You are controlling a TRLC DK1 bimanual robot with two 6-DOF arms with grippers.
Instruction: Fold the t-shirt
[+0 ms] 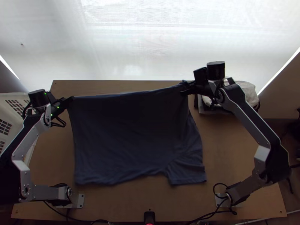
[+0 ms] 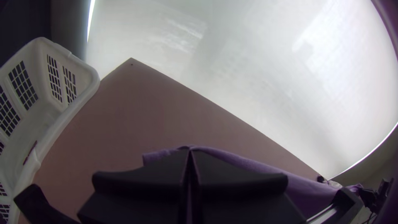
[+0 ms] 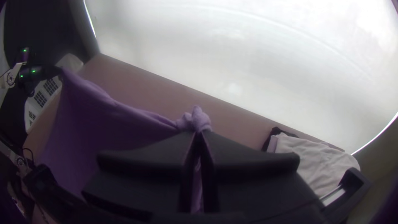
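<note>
In the top view, the dark blue t-shirt (image 1: 127,138) hangs broad and open across the middle of the frame, its upper edge drawn nearly straight between the two grippers and its lower part lying on the bench (image 1: 232,157), with a sleeve toward the lower right. The left gripper (image 1: 71,98), at the upper left, pinches one upper corner, while the right gripper (image 1: 184,92), above centre, nips the other in a small bunch. A white basket (image 1: 14,96) stands at the left edge, and pale cloth (image 1: 248,92) lies at the upper right.
</note>
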